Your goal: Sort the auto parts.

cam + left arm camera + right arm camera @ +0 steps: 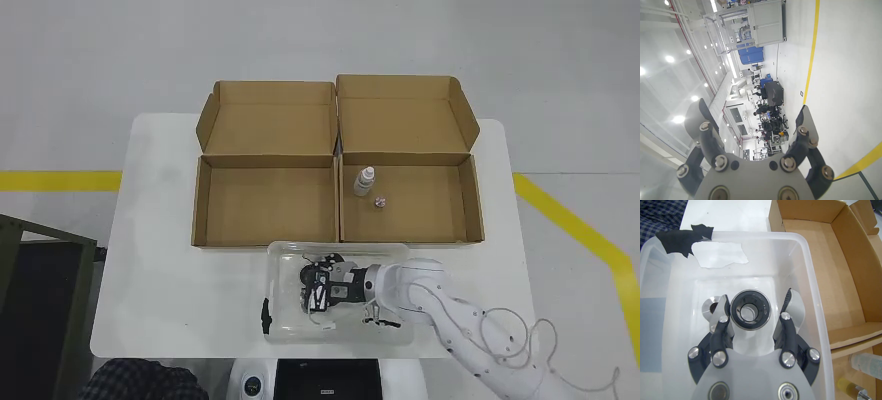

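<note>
My right gripper [756, 303] is down inside the clear plastic bin [810, 262], open, with a black ring-shaped bearing [750, 312] lying between its fingers; one finger touches the ring, the other stands apart. A shiny metal bushing [710, 307] lies just outside that near finger. From above, the right gripper [322, 290] sits over the bin [385, 248] at the table's front. A small white bottle [365, 181] and a small metal part [379, 200] lie in the right cardboard box [475, 200]. My left gripper [751, 115] is open, aimed at the room, holding nothing.
Two open cardboard boxes stand side by side behind the bin; the left box [265, 205] holds nothing. Black tape [680, 240] and a torn white label [719, 255] mark the bin's left wall. A small black piece [266, 315] clings to the bin's left end.
</note>
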Controlling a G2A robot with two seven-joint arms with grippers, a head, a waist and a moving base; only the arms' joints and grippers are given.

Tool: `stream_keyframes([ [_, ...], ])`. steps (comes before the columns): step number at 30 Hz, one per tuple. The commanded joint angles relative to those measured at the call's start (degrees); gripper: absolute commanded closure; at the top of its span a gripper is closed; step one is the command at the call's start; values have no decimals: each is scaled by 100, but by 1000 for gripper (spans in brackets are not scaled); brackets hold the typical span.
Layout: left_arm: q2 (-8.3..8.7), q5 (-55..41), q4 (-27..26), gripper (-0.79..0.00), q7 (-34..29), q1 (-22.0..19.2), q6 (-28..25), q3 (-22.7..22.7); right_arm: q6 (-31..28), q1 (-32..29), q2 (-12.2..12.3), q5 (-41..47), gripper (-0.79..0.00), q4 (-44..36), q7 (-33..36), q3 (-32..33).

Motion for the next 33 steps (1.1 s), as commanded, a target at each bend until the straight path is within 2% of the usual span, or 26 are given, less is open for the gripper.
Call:
stream_keyframes([
  [1,0,0,0,-785,0,0,0,0,-19,22,-12,47,-520,-29,-21,1],
  [8,0,0,0,-785,0,0,0,0,-132,-31,7,112,-533,-220,5,121],
  [18,0,0,0,-785,0,0,0,0,-150,121,-51,333,-477,163,-26,130],
  [27,0,0,0,-785,0,0,0,0,-177,204,-114,380,-489,380,15,10],
  [31,0,0,0,-785,0,0,0,0,-185,230,-138,397,-459,474,-8,-28],
  [33,0,0,0,-785,0,0,0,0,-182,235,-149,437,-388,511,-24,-35],
])
